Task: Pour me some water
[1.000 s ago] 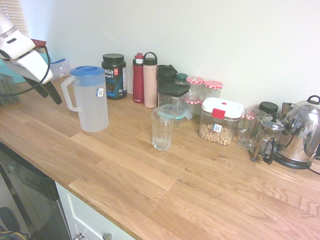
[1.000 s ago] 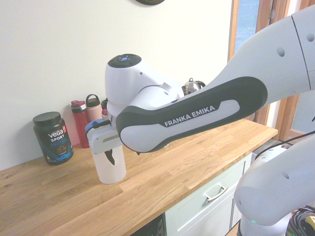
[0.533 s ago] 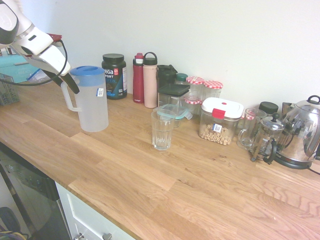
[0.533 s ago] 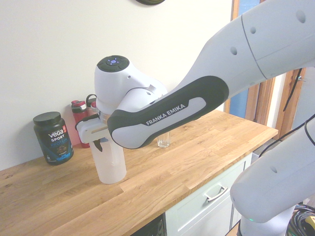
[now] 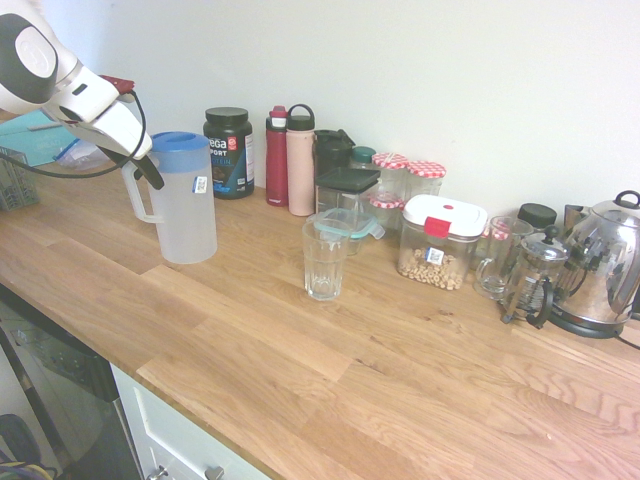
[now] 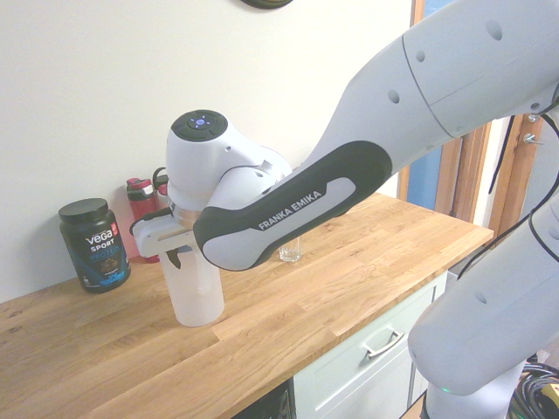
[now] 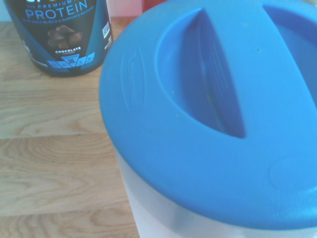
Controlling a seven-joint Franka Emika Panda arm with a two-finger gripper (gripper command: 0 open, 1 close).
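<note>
At the left end of the desk (image 5: 400, 400), we see our gripper (image 5: 141, 168) angled downward at the upper handle (image 5: 139, 195) of the pitcher (image 5: 187, 215). It is still apart, not yet clamped on the handle. The pitcher stands upright, its blue lid (image 5: 175, 142) on, just to the right of and partly below the gripper. Its cloudy wall hides any water from us, so we cannot tell where the water is. Behind the pitcher, near the wall, we have the black protein tub (image 5: 229, 155), then the red bottle (image 5: 277, 160) and the pink bottle (image 5: 300, 165). The clear glass (image 5: 324, 262) stands upright well apart from the gripper, between the desk's front and back edges. Further right come the cereal container (image 5: 438, 245), the French press (image 5: 535, 280) and, by the right end, the metal kettle (image 5: 600, 265).
</note>
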